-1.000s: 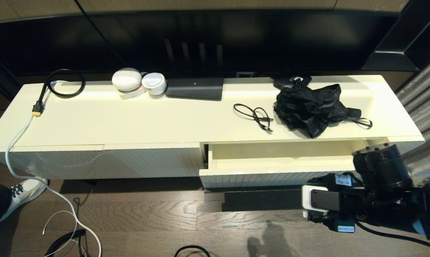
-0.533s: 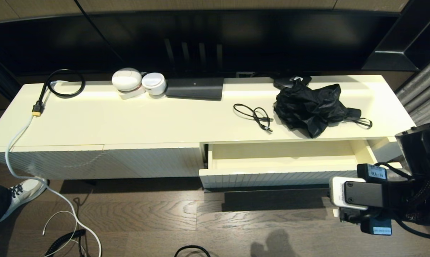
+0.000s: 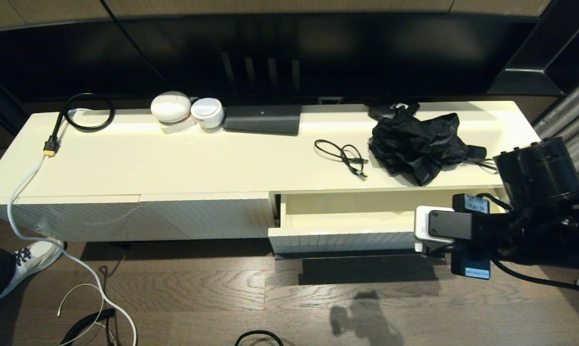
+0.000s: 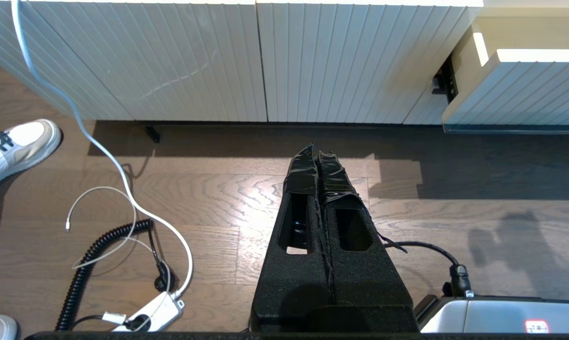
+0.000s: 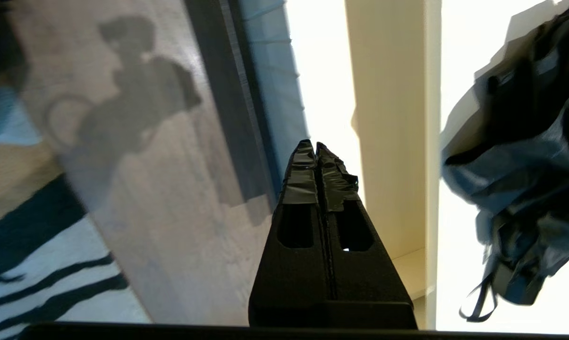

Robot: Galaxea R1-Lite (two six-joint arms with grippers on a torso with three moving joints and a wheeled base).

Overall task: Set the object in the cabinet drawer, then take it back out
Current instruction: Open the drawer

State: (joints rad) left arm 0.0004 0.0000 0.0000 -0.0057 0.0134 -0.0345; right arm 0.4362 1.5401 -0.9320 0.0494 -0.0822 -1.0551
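The long cream cabinet [image 3: 174, 163] serves as the landmark. At its far left end a black cable [image 3: 85, 113] coils on the top, and a white cable [image 3: 25, 192] trails off that end down to the wooden floor [image 3: 198, 288], where a white sneaker [image 3: 34, 257] stands near the cabinet's left foot. Further along the cabinet top, against its back edge, sit two white rounded devices [image 3: 186, 111] and, just beside them, a flat black box [image 3: 263, 119]. The left end effector [image 4: 317, 153] hangs over the floor in front of the cabinet's handle-less fluted panels [image 4: 265, 61], its two fingers pressed together and holding nothing.

On the right half of the cabinet top lies a thin black cord [image 3: 342, 156], and next to it a crumpled black umbrella [image 3: 419, 144] near the front edge. Directly under the umbrella, the cabinet drawer [image 3: 342, 235] stands pulled out of the cabinet's right section; the part of its smooth cream inside that shows has nothing lying in it. The right arm [image 3: 534, 192] reaches in from the cabinet's right end, covering the drawer's right part. The right end effector [image 5: 316, 147] is closed tight, its fingers flush against each other and gripping nothing, pointing along the open drawer with the umbrella off to one side of it.
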